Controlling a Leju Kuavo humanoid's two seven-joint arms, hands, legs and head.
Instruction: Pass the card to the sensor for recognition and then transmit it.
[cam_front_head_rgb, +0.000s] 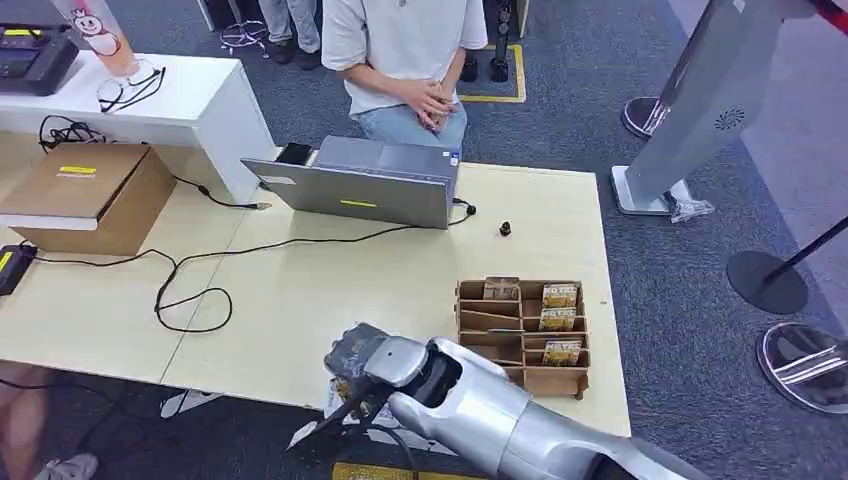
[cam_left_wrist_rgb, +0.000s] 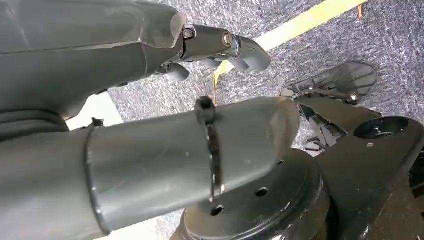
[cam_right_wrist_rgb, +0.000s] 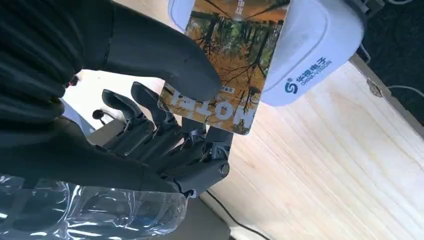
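My right hand (cam_right_wrist_rgb: 150, 145) pinches a card (cam_right_wrist_rgb: 235, 65) with an autumn-tree picture between thumb (cam_right_wrist_rgb: 165, 55) and fingers. The card lies against the top of the white sensor (cam_right_wrist_rgb: 320, 45), which sits at the edge of the wooden table (cam_right_wrist_rgb: 325, 165). From the head view, the right hand (cam_front_head_rgb: 372, 365) hovers at the table's near edge, its silver arm coming in from the lower right. The left hand (cam_left_wrist_rgb: 125, 50) hangs beside my body above the carpet, fingers apart from the thumb, holding nothing.
A wooden card rack (cam_front_head_rgb: 522, 338) with several cards (cam_front_head_rgb: 560, 296) stands just right of my right hand. A grey laptop (cam_front_head_rgb: 365, 185) is at the far side, with a seated person (cam_front_head_rgb: 405, 60) behind it. A cardboard box (cam_front_head_rgb: 90, 195) and black cables (cam_front_head_rgb: 190, 290) lie left.
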